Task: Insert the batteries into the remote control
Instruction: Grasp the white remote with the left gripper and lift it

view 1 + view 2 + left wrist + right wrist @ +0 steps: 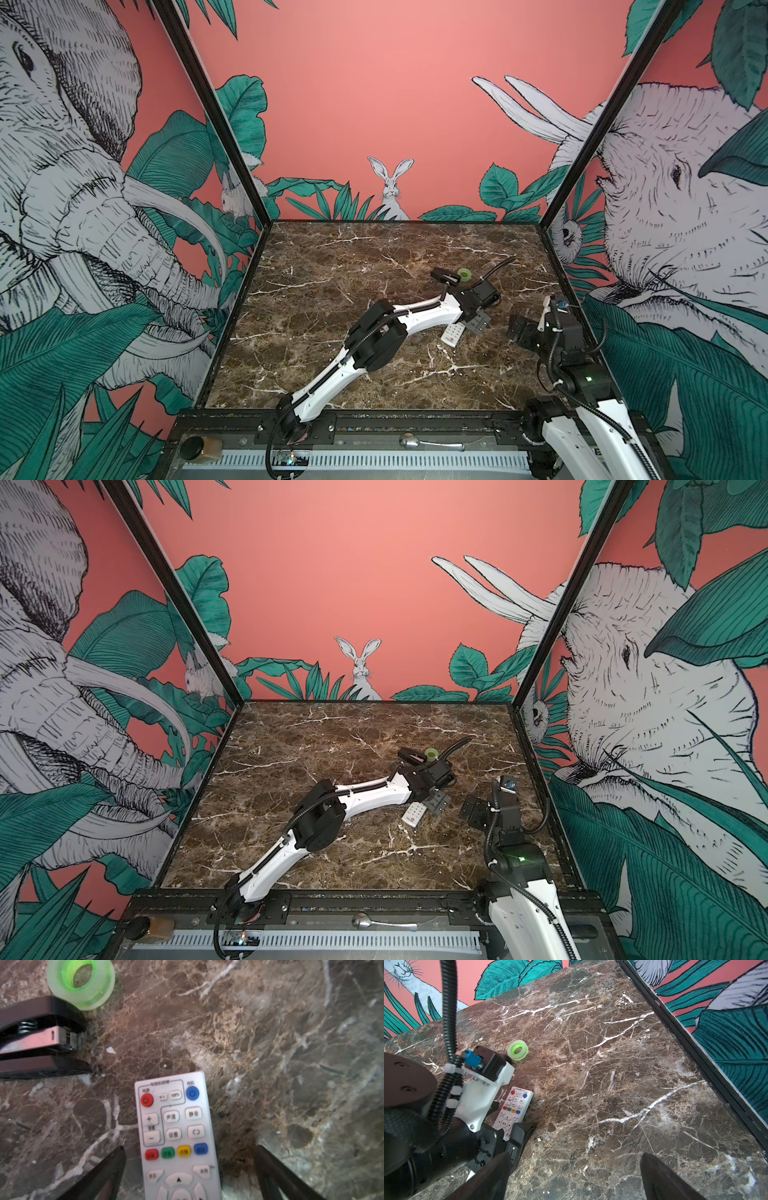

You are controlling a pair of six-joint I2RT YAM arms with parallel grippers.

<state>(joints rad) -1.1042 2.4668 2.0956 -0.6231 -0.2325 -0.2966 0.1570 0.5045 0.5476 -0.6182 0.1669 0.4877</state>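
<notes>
Reaches with the left arm (419, 318) from the near edge of the marble table (332, 257) toward 2 o'clock, elbow raised, forearm low and nearly level. Points the left gripper (190, 1148) down over the remote control (174, 1118), fingers (108, 1169) spread wide, one along each long side of the white body, neither seen touching it. Shows the remote control (453, 334) button-side up at about 4 o'clock from the table's middle in both top views, red-logo end toward 6 o'clock. Places a black stapler (444, 275) and a green tape roll (464, 273) just beside each other at 12 o'clock of it. Folds the right arm (565, 328) by the 3 o'clock edge, right gripper (576, 1155) over bare marble, fingers wide apart, nothing between them.
</notes>
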